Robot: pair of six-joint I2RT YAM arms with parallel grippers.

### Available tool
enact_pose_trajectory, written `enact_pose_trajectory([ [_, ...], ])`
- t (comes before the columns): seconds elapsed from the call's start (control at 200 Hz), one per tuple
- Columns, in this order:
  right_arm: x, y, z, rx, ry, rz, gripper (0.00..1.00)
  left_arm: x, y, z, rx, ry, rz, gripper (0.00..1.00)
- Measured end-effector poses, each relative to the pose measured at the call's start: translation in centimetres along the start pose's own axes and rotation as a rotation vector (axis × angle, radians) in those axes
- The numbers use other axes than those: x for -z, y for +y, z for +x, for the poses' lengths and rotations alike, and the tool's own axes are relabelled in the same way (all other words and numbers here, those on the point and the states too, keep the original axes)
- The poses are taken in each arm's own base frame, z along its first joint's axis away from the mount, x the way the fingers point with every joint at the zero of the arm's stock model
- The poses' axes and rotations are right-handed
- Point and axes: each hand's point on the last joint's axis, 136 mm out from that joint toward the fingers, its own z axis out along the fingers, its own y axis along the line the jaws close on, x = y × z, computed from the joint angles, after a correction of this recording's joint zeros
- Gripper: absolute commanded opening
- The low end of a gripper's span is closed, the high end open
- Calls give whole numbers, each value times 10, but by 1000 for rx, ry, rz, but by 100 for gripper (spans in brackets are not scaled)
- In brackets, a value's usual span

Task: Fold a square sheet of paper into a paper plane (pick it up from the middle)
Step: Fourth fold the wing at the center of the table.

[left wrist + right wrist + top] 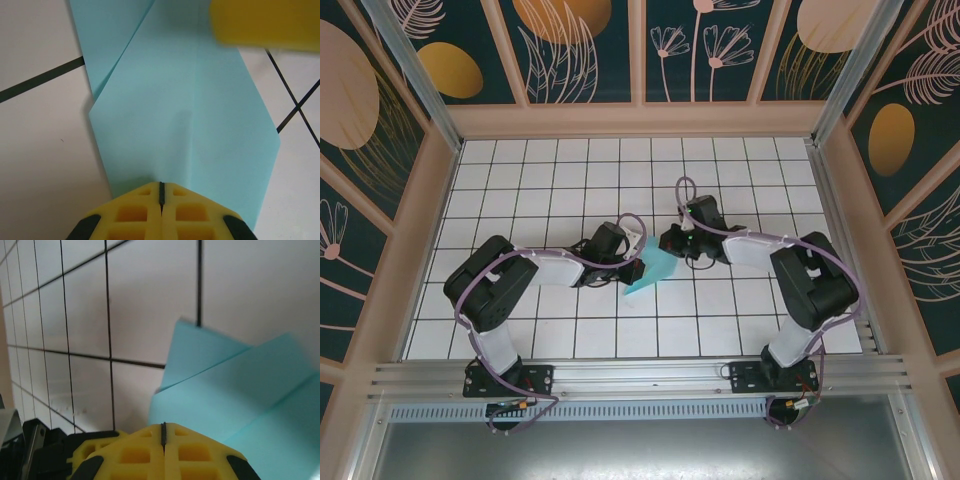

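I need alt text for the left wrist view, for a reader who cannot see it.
The left hand, shut, pinches folded light-blue paper that stretches up the frame over a white gridded table. A blurred yellow finger, likely the right hand's, is at top right.

White tiled table, one folded light-blue paper lying between the two pincers.
The table is a grid of white square tiles with thin dark seams. The paper runs straight ahead from under the closed tips of the left gripper and crosses a seam, with a layered fold on its far left side. Its far end sits just under the right gripper. Whether every part lies flat cannot be told.
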Motion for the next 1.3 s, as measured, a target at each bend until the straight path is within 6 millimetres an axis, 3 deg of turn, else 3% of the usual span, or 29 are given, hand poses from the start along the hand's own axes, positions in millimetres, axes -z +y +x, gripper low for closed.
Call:
enact_pose_trajectory([
  [0.27,-26,-23,16,-76,61,44,2,0,0,0,-8,1,1,0],
  [0.43,-27,-25,15,-94,61,50,2,3,-1,1,3,17,-6,0],
  [0.525,-27,-25,15,-102,63,58,2,10,-2,2,35,28,-14,6],
  [0.831,-27,-28,15,-119,71,83,2,46,-29,-39,217,-126,56,10],
  [1.046,-28,-28,15,-138,73,92,2,40,-31,-16,379,-107,86,12],
  [1.206,-29,-27,17,-137,74,100,2,35,-44,-13,438,-101,127,12],
  [1.296,-29,-27,17,-142,72,102,2,30,-41,-6,474,-90,122,12],
])
